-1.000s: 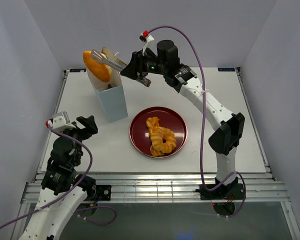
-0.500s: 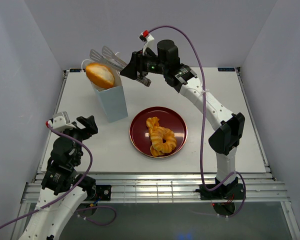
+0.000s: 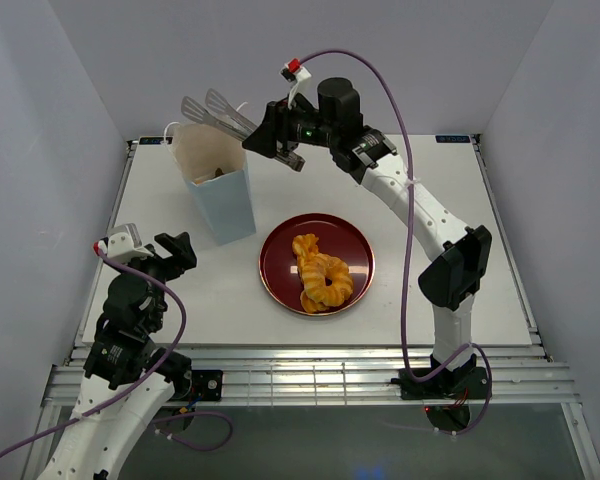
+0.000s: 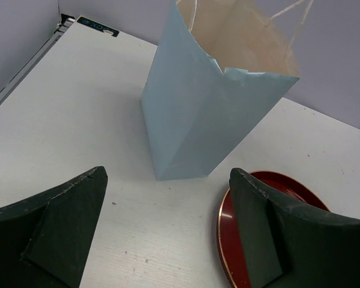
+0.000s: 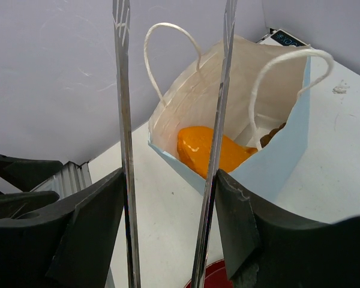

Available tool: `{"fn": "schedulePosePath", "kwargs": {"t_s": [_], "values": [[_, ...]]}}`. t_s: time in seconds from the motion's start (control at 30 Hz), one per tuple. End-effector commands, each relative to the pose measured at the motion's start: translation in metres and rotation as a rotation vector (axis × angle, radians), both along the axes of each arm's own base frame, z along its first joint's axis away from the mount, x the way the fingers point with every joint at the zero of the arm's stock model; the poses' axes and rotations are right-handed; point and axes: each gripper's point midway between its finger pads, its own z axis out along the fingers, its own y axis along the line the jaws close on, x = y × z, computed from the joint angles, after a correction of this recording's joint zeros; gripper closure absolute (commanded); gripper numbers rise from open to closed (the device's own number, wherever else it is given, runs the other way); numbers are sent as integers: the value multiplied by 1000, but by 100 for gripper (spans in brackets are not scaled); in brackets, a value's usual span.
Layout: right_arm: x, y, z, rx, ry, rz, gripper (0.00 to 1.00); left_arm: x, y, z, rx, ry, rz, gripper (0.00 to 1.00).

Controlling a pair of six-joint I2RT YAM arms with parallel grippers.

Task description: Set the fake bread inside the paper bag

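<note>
The job was partly done. One orange bun (image 5: 204,150) lay inside the paper bag (image 5: 288,162), just below and ahead of the right end effector (image 5: 168,234). A small brown piece (image 5: 275,133) peeked out beside the bun, deeper in the bag. More of the fake bread (image 3: 320,272) sat on the dark red plate (image 3: 278,250), lower down and back toward that arm's base, so those pieces had yet to go in. They lay pressed together in a heap, and it was hard to count them. The right end effector held the silver tongs (image 5: 125,150) between its fingers. The two long arms of the tongs stood apart over the mouth of the bag, with nothing caught between them. The left end effector (image 4: 168,174) was spread wide and held nothing. The bag stood straight ahead of it on the tabletop (image 4: 78,108), and the plate was ahead and a little to its right. The bun looked smooth, shiny and bright orange, and round like a real roll. The pieces on the plate were golden and twisty, and one was shaped like a ring. The bag stood upright with its top open, pale blue outside and white inside, with two white string handles sticking up.
</note>
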Motion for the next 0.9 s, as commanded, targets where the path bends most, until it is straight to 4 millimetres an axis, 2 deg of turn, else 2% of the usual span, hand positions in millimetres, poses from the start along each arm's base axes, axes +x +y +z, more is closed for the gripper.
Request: {"fn": "schedulePosePath", "kwargs": {"t_s": [0.0, 0.2, 0.3, 0.37, 0.4, 0.47, 0.5, 0.57, 0.6, 0.67, 0.7, 0.77, 0.8, 0.83, 0.87], "values": [[-23, -16, 65, 92, -145, 39, 35, 2, -4, 1, -1, -2, -16, 7], [-40, -29, 84, 104, -189, 45, 36, 2, -3, 0, 0, 2, -8, 7], [-53, -44, 103, 121, -230, 40, 36, 2, -3, 1, -1, -3, -8, 7], [-55, -50, 102, 115, -232, 28, 36, 2, -2, 1, 1, -1, -4, 7], [-62, -57, 110, 124, -246, 17, 36, 3, -1, 0, 2, 2, -1, 7], [-61, -67, 109, 111, -256, -29, 36, 3, -1, -1, 3, 4, 2, 7], [-64, -75, 103, 98, -249, -53, 36, 2, 0, 0, 2, 2, 4, 7], [-60, -88, 92, 64, -254, -126, 36, 3, 0, -1, 2, 2, 7, 7], [-66, -98, 79, 41, -240, -146, 36, 3, 0, -1, 3, 5, 6, 7], [-63, -115, 65, 5, -239, -203, 35, 3, 0, -1, 5, 4, 7, 7], [-69, -126, 48, -24, -217, -227, 35, 3, 0, -2, 6, 6, 8, 7], [-67, -144, 30, -61, -206, -297, 35, 3, 0, -2, 6, 6, 8, 7], [-75, -157, 33, -57, -219, -327, 35, 3, 0, -2, 6, 8, 9, 7], [-73, -165, 2, -107, -181, -352, 35, 4, 0, -2, 7, 9, 8, 7], [-71, -176, -8, -124, -172, -399, 34, 4, 0, -2, 7, 9, 8, 7]]}}
